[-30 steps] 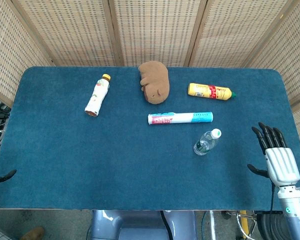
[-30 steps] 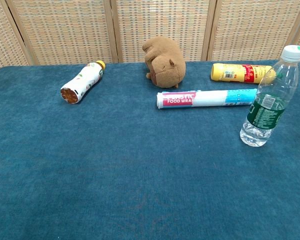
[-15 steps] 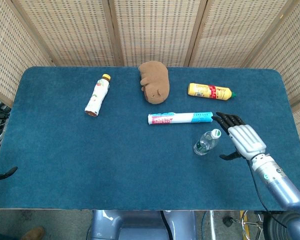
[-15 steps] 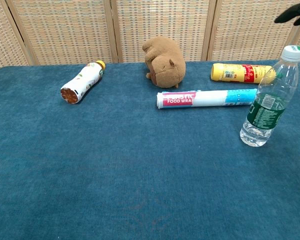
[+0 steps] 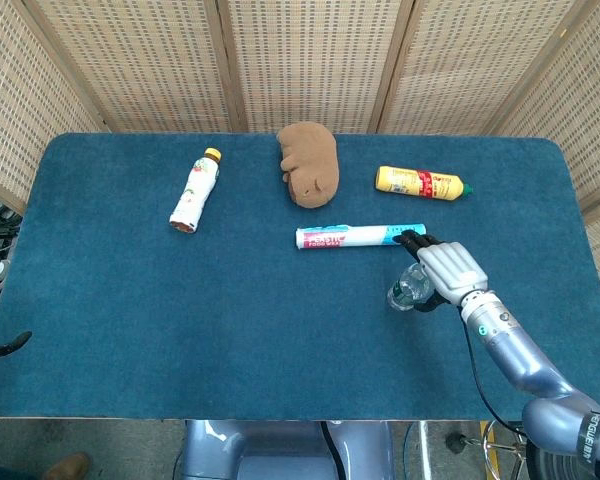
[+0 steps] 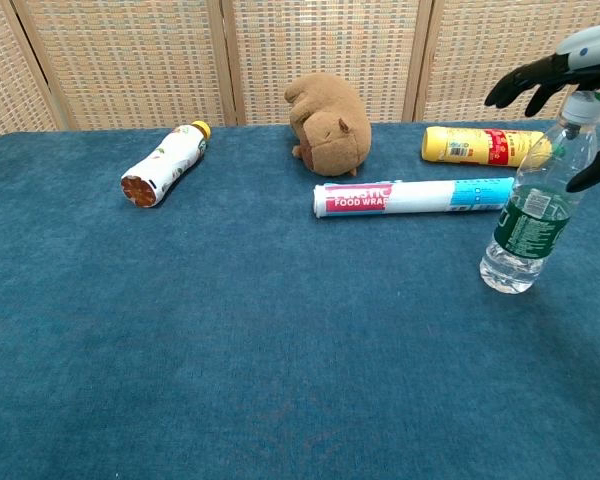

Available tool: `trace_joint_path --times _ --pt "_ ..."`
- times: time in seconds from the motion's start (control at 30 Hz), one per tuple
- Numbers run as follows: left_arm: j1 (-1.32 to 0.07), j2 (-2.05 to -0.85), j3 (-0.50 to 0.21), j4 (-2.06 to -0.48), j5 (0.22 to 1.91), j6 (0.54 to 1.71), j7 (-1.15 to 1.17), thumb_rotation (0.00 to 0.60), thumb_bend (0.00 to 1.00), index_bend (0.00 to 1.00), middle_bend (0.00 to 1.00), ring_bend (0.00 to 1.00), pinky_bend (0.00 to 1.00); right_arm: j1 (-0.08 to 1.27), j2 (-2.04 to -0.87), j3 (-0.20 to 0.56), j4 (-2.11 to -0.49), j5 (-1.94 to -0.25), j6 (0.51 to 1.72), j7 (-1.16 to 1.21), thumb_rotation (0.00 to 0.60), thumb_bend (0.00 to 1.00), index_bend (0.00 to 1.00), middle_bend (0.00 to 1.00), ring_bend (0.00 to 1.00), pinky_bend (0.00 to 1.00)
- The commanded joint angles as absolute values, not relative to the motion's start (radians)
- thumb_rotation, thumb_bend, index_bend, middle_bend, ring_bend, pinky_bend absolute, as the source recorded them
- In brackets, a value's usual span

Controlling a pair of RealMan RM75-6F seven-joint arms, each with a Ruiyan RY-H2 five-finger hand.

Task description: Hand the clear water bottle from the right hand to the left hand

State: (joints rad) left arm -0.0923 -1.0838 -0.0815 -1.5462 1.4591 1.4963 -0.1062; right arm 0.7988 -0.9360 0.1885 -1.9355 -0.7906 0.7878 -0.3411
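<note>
bottle: clear water bottle point(image 6: 536, 205) stands upright on the blue table point(image 5: 130, 300), near the right edge, not lifted
right hand: right hand point(image 5: 443, 267) is positioned over the cap, fingers spread, nothing held
left hand: barely seen at the left edge, state cannot be told
progress: grasp not made; lift and handover are left

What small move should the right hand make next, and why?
Probably lower around the clear water bottle and close on it. The right hand hovers by the cap, fingers spread, gripping nothing, while the bottle stands upright on the table. Only a dark tip of the left hand shows.
</note>
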Motion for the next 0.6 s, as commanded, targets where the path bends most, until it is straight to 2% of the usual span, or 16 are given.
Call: trace_joint_path --times 0.03,0.27,0.43,0.6 --pt "-0.092 -1.084 -0.082 -1.546 1.459 1.496 -0.106 0.6 0.0 0.0 0.0 0.0 0.0 0.811 -0.953 0.183 -1.927 -0.774 0.796 -0.343 0.6 0.07 0.17 0.18 0.22 0.46" --pt "-0.094 -1.085 -0.081 -1.546 1.457 1.492 -0.102 0.6 0.0 0.0 0.0 0.0 0.0 0.838 -0.981 0.161 -1.897 -0.744 0.809 -0.371 0.6 0.2 0.3 0.27 0.3 0.49" --pt "-0.095 -1.086 -0.082 -1.544 1.453 1.487 -0.104 0.6 0.0 0.0 0.0 0.0 0.0 0.852 -0.979 0.132 -1.886 -0.739 0.828 -0.42 0.6 0.23 0.3 0.23 0.28 0.4" --pt "-0.096 -1.086 -0.081 -1.544 1.454 1.485 -0.104 0.6 0.0 0.0 0.0 0.0 0.0 0.868 -0.967 0.106 -1.884 -0.711 0.828 -0.46 0.6 0.28 0.31 0.23 0.28 0.4"
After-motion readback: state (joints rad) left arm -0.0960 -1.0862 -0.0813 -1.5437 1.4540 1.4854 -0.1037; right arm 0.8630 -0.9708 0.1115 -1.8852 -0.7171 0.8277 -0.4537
